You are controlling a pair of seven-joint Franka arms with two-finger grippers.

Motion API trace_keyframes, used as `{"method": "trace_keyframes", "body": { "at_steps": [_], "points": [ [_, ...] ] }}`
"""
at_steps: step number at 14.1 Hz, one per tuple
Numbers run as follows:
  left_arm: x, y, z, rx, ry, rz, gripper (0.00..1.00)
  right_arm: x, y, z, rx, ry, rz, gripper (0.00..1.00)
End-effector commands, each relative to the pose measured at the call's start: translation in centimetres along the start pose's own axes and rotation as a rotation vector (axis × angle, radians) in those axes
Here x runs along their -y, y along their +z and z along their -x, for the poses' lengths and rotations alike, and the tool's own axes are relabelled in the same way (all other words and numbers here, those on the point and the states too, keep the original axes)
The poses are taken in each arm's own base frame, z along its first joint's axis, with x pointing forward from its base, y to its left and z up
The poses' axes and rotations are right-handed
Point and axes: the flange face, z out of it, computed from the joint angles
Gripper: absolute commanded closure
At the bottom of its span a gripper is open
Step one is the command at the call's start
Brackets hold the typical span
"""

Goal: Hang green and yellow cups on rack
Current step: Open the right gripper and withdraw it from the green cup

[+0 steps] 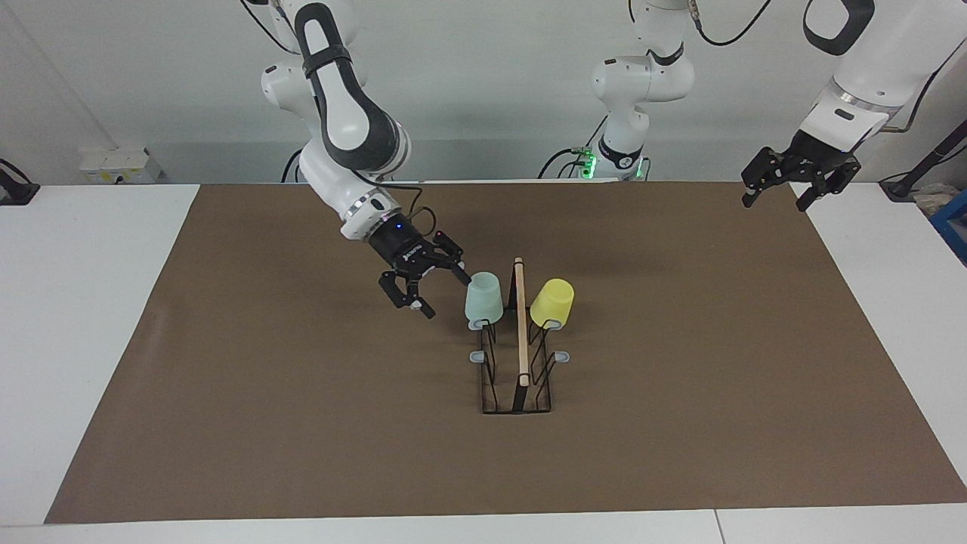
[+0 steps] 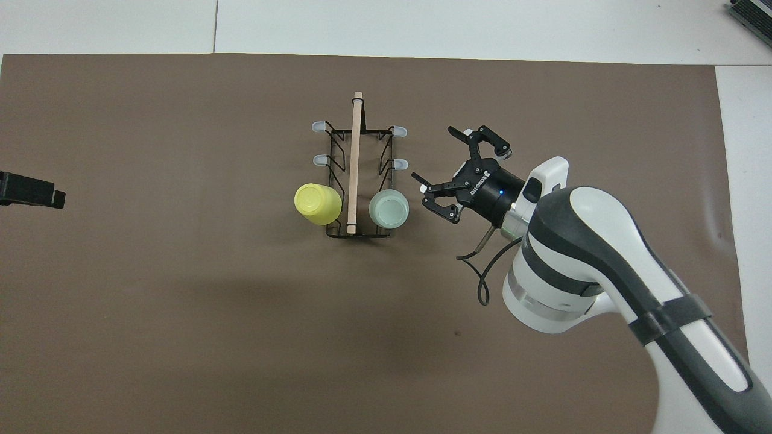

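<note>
Both cups are being carried upside down on the rack — the green cup and the yellow cup. The right gripper is being held spread and empty just beside the green cup; a careless swing could knock it off. The left gripper is waiting, released, over the table's edge.

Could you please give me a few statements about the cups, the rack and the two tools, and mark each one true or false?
1. The green cup sits upside down on a peg of the rack. True.
2. The right tool is shut on the green cup. False: it is open, apart from the cup, over the brown mat beside it.
3. The yellow cup lies on the mat. False: it hangs on a rack peg, across the wooden bar from the green cup.
4. Both cups occupy the pegs at the rack's end nearer the robots. True.
5. The left tool holds a cup. False: it is open and empty, raised over the left arm's end of the table.
</note>
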Motion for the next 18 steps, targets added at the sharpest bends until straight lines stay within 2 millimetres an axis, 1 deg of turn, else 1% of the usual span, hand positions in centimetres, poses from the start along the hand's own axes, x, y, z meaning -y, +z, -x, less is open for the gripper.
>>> {"method": "trace_keyframes", "body": {
  "at_steps": [1,3,4,6,7,9,10,13,17,18],
  "points": [
    [-0.1,-0.1,0.3,0.018,-0.028,-0.004,0.0,-3.0,-0.6,0.6,0.016,-0.07,-0.058,0.0],
    [-0.2,0.2,0.2,0.026,-0.058,-0.006,0.0,-6.3,-2.3,1.8,0.043,-0.149,-0.113,0.0],
    [-0.4,0.2,0.2,0.025,-0.061,-0.006,0.0,-7.7,-3.1,2.1,0.06,-0.159,-0.16,0.0],
    [0.0,0.4,0.2,0.029,-0.069,-0.013,0.0,-10.4,-4.9,2.6,0.094,-0.151,-0.251,0.0],
    [0.0,0.4,0.3,0.032,-0.067,-0.033,0.0,-11.1,-5.6,2.8,0.122,-0.141,-0.292,0.0],
    [0.1,0.4,0.3,0.028,-0.068,-0.041,0.0,-11.5,-6.6,3.1,0.206,-0.067,-0.342,0.0],
    [0.0,0.3,0.3,0.025,-0.066,-0.041,0.0,-11.7,-7.0,3.1,0.263,-0.07,-0.361,0.0],
    [0.0,0.4,0.4,0.031,-0.065,-0.04,0.0,-11.5,-8.1,2.2,0.378,-0.084,-0.404,0.0],
    [-0.1,0.4,0.3,0.03,-0.062,-0.04,0.0,-12.1,-10.6,1.7,0.536,-0.051,-0.431,0.0],
    [-0.1,0.4,0.3,0.03,-0.062,-0.04,0.0,-12.4,-11.4,2.0,0.597,-0.045,-0.431,0.0]
  ]
}}
